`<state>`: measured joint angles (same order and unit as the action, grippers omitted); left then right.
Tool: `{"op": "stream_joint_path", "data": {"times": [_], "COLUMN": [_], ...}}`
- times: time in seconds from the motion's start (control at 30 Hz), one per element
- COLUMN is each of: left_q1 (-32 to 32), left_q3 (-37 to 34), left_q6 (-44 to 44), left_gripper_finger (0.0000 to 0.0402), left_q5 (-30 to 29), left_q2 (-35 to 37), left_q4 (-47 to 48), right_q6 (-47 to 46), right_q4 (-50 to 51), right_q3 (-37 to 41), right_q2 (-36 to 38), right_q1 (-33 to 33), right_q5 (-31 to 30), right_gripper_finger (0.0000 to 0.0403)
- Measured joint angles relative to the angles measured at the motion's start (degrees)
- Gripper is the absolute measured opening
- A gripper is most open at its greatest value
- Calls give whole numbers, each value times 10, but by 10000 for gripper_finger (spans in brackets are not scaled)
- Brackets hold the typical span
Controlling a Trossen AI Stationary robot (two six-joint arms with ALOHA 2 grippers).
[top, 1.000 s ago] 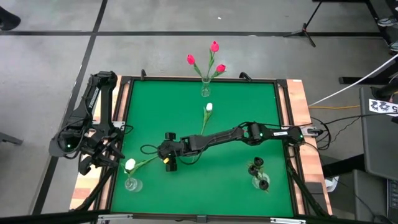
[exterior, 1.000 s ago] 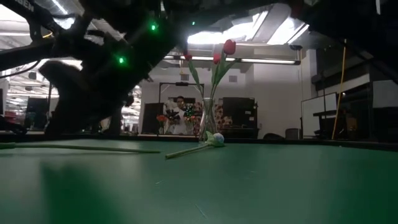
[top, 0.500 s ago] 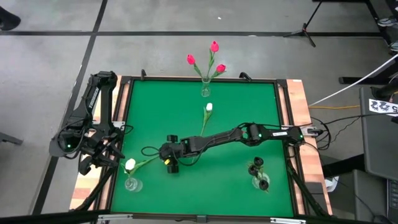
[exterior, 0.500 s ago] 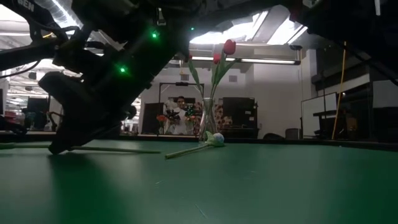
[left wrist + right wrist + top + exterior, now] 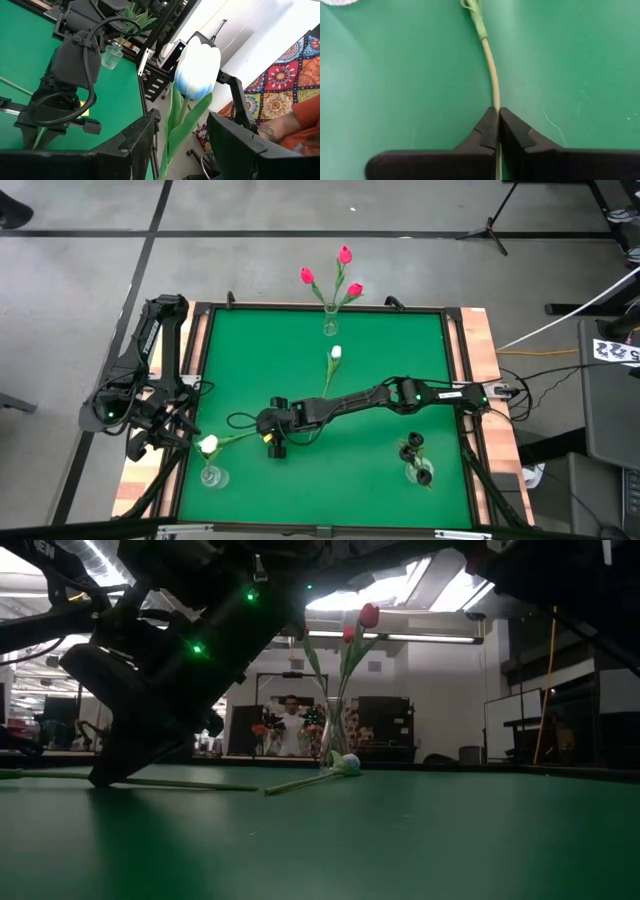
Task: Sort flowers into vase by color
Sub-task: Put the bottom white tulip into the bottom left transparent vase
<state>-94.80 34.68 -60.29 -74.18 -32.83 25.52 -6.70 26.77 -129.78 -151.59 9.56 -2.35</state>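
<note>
At table centre, right end effector (image 5: 497, 127) clenched on thin pale-green tulip stem (image 5: 490, 65); next: lift toward white-flower glass vase (image 5: 212, 476).

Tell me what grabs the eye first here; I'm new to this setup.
The right gripper, at the green table's middle, is shut on a thin stem lying flat. Three pink tulips stand in a vase at the far edge. The left gripper, at the left edge, has a white tulip just beyond its open fingers.
</note>
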Motion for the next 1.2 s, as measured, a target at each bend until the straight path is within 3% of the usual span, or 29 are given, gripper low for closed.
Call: {"op": "stream_joint_path", "data": {"times": [0.4,0.77,1.0,1.1,1.2], "left_q1": [0,0,0,3,6], "left_q3": [0,0,0,0,9], "left_q6": [-18,-42,-43,-43,-21], "left_gripper_finger": [180,180,180,180,180], "left_q5": [-10,-39,-88,-145,-158], "left_q2": [0,0,0,0,-3], "left_q4": [-9,-9,-9,-9,-7], "right_q6": [-46,5,35,55,57], "right_q4": [-45,-12,-21,-78,-145], "right_q3": [3,1,1,1,1], "right_q2": [36,132,182,187,191], "right_q1": [-36,-99,-131,-135,-134], "right_q5": [-10,-36,-50,-29,-15], "right_gripper_finger": [8,3,5,3,4]}}
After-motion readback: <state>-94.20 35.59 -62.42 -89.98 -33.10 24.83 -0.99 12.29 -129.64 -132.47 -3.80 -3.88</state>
